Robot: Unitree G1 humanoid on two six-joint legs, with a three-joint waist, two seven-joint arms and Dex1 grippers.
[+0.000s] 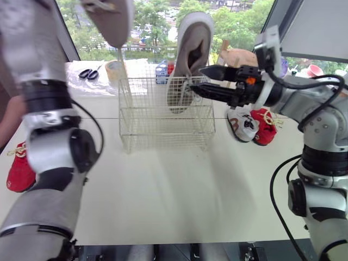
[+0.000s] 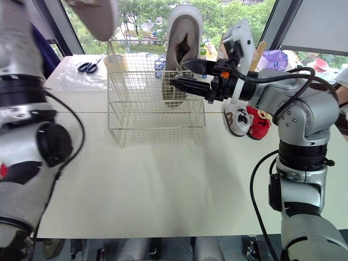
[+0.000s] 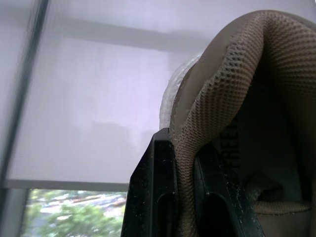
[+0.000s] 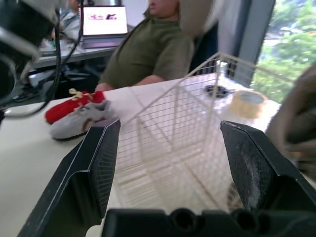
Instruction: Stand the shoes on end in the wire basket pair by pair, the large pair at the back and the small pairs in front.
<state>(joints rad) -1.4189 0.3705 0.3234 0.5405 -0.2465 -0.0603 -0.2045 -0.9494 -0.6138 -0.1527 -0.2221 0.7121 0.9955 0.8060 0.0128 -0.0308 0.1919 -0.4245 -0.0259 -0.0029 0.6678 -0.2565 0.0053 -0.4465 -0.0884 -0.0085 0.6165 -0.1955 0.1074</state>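
A large tan shoe stands on end in the back right of the wire basket. My right gripper is open, its tips right at that shoe's laces above the basket rim; contact cannot be told. The second large tan shoe hangs high above the basket's back left, with my left gripper shut on its mesh collar. A small white shoe and a small red shoe lie on the table right of the basket. Another small red shoe lies at the table's left edge.
Scissors and a tape roll lie behind the basket at the back left. A person in a green shirt sits beyond the table's left side near a laptop. Clutter lines the back right by the window.
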